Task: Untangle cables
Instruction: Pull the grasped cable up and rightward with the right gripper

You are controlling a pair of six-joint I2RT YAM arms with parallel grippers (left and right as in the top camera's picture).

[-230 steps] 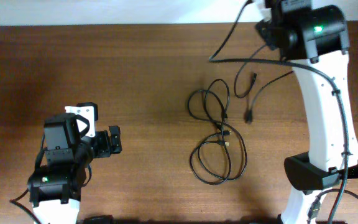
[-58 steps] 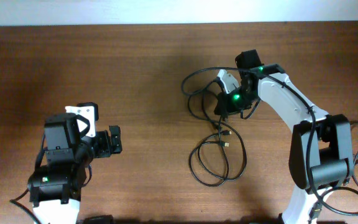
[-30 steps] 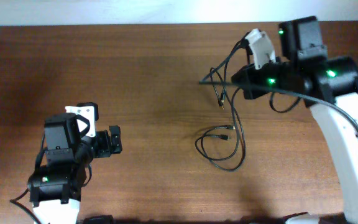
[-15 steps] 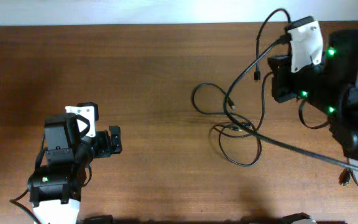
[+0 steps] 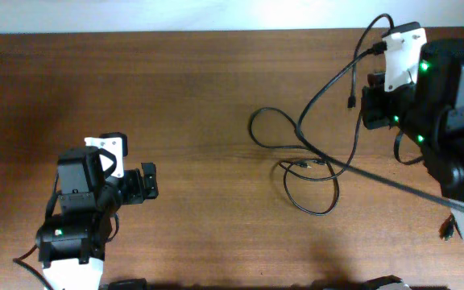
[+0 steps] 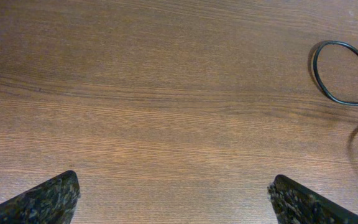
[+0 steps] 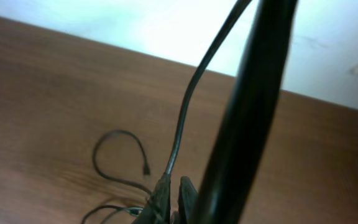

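Cables point(image 5: 251, 129) lie in loose black loops on the right half of the brown wooden table point(image 5: 176, 80), with one strand drawn up off the surface towards the right arm. Right arm point(image 5: 449, 105): white and black, at the far right edge of the overhead view, with a thicker black wire point(image 5: 409, 188) of its own running slantwise across the picture in front of the loops. Left arm point(image 5: 79, 217): near the front left corner, well apart from the cables point(image 6: 340, 102), of which its wrist view catches only one loop at the upper right. Right gripper point(image 5: 373, 105): raised above the table; in its wrist view the jaws of the right gripper point(image 7: 174, 198) stand together on a thin strand of the cables point(image 7: 188, 106), which rises from them, while a further loop rests on the wood below. A blurred thick wire point(image 7: 247, 124) crosses the foreground of that view. Left gripper point(image 5: 145, 184): well above bare wood and holding nothing; the left gripper point(image 6: 173, 193) shows its fingertips point(image 6: 48, 199) only at the two bottom corners, jaws wide apart. Small plug point(image 5: 351, 103): at the end of one strand, seen just beside the right gripper in the overhead view.
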